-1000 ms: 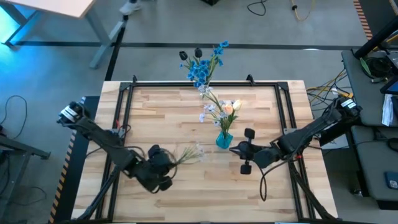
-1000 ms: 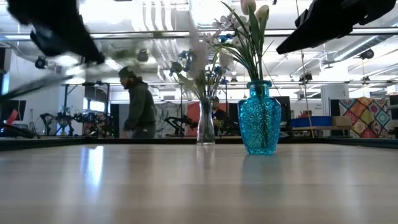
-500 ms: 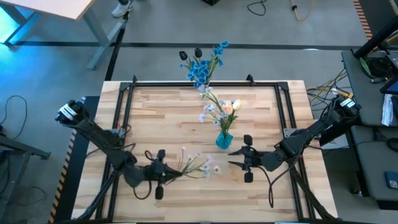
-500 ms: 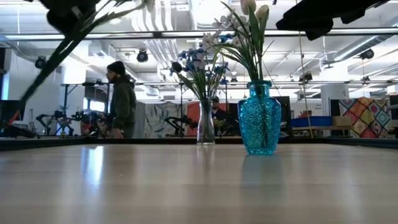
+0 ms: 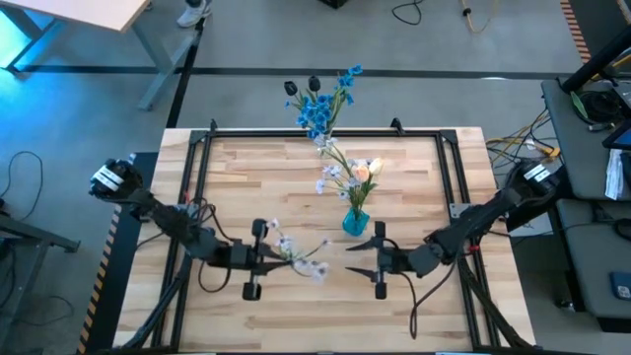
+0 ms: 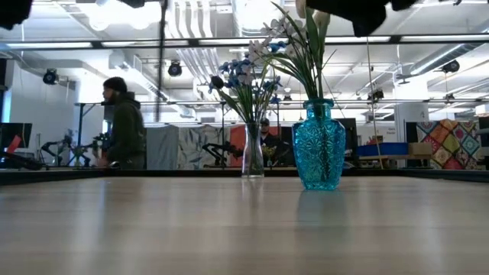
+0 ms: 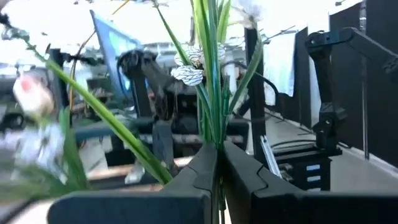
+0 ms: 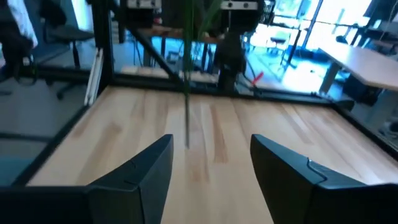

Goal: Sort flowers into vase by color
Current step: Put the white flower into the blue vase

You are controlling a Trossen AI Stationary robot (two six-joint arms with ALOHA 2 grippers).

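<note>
My left jaws (image 5: 264, 259) are clenched on a pale white-pink spray (image 5: 301, 258), pinching its green stems low down; in the left wrist view the leaves and blossoms (image 7: 189, 65) rise straight out from between my two dark fingers (image 7: 202, 171), which meet with only the stems between them. That arm sits over the near-left part of the tabletop (image 5: 296, 177), w/ the flower head pointing toward the centre.

My right jaws (image 5: 363, 258) are released, spread wide and holding nothing, facing the left ones across a gap, just nearside of the blue vase (image 5: 354, 222). In the right wrist view a thin green stem (image 8: 186, 74) hangs upright ahead of my parted fingers (image 8: 149, 171), apart from them (prob. the stem the left arm carries, though I can't be sure from that angle).

The blue vase stands about mid-tabletop, holding pale sprays and cream-yellow buds (image 5: 361, 170). A clear glass vase (image 6: 253, 159) stands farther back at the far edge w/ the bright blue clusters (image 5: 315, 111) and small black buds (image 5: 291, 88) in it. A person (image 6: 122, 130) stands in the room beyond.
</note>
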